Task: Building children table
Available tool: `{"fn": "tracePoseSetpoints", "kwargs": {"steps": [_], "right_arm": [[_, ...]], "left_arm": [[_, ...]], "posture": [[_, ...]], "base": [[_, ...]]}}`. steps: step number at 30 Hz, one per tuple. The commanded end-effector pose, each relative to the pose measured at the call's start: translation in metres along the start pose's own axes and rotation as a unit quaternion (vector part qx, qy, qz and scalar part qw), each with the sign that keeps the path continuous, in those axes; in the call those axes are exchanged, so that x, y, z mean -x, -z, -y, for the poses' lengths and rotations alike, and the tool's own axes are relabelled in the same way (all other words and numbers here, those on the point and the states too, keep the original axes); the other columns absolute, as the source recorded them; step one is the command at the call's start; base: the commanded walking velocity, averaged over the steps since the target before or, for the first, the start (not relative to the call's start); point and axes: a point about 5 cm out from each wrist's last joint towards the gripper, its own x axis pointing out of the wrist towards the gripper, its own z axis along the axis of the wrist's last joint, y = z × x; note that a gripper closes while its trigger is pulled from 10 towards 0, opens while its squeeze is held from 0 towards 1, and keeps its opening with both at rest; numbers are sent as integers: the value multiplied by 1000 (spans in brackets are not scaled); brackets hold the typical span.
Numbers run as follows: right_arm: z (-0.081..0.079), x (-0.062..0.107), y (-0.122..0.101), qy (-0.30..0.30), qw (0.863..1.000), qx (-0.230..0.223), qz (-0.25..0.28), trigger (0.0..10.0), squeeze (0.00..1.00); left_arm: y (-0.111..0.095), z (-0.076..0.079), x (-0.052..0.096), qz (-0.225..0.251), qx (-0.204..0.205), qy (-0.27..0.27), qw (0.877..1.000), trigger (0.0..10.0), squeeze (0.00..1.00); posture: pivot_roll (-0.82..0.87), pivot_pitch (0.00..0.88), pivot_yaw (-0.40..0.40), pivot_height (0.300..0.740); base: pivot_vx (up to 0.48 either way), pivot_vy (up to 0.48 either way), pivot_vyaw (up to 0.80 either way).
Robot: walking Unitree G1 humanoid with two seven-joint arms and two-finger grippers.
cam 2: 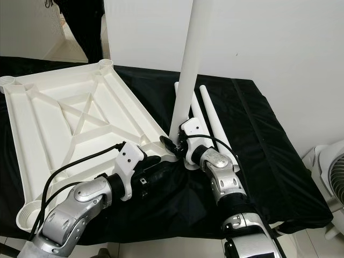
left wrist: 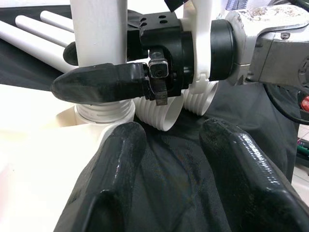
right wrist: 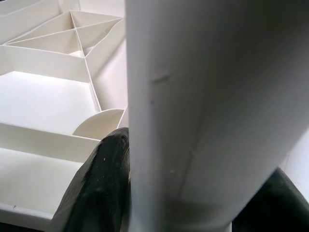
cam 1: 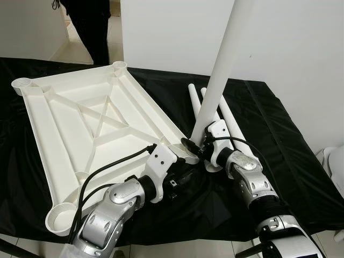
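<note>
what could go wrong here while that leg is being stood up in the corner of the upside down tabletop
The right pincer grips the upright leg only near its base, so the tall leg could tip or thread crooked into the corner socket. The left pincer is open beside that corner and holds nothing, so the tabletop may slide on the black cloth. The spare legs lie close by and could get knocked.

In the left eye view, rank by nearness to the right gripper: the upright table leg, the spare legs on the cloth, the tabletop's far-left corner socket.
1. Upright table leg: clamped in the right gripper, at the tabletop's near right corner.
2. Spare legs: lying on the black cloth just behind the gripper.
3. Far-left corner socket: across the tabletop, farthest.
</note>
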Motion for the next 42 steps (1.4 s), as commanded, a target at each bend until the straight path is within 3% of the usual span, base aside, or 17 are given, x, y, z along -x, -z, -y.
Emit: {"fn": "tracePoseSetpoints", "kwargs": {"steps": [1,5,6,12,18,23,29,31,33,35,41,42], "right_arm": [[1,4,8,-4,1000,2,-21,0,0],[2,4,9,-3,1000,-1,-18,0,0],[2,4,10,7,1000,-8,-17,10000,0],[3,4,10,26,999,-11,-17,10000,0],[4,1,4,115,993,-23,-6,10000,0],[-2,0,-1,142,989,-38,7,10000,0],[-7,1,-2,222,973,-70,5,10000,0],[-13,3,-2,278,957,-84,1,10000,0],[-13,3,-2,278,957,-84,1,10000,0],[-19,5,-2,318,943,-98,-3,10000,0],[-33,3,-5,317,941,-115,-2,10000,0],[-32,3,-5,314,942,-115,-2,10000,122]], "left_arm": [[1,0,1,-2,5,-10,1000,10000,0],[1,1,1,-3,6,-10,1000,10000,0],[1,1,2,-3,6,-10,1000,10000,0],[1,1,2,-3,8,-10,1000,10000,0],[2,2,1,-4,13,-8,1000,10000,0],[3,3,1,-4,14,-7,1000,10000,0],[3,4,1,-5,16,-6,1000,10000,0],[4,5,0,-5,17,-5,1000,10000,0],[4,5,0,-5,17,-5,1000,10000,0],[4,5,0,-4,18,-4,1000,10000,0],[4,5,-1,-4,19,-1,1000,10000,0],[4,5,-1,-4,18,-1,1000,10000,0]], "posture": [[134,0,-71,740],[133,0,-72,740],[133,0,-71,740],[130,0,-71,740],[125,3,-73,740],[122,4,-73,740],[120,2,-76,740],[118,0,-81,740],[118,0,-81,740],[116,0,-81,740],[114,0,-79,740],[114,0,-81,740]], "base": [[0,0,0],[0,0,0],[0,0,0],[0,0,0],[0,0,0],[0,0,0],[0,0,0],[0,0,0],[0,0,0],[0,0,0],[0,0,0],[0,0,0]]}}
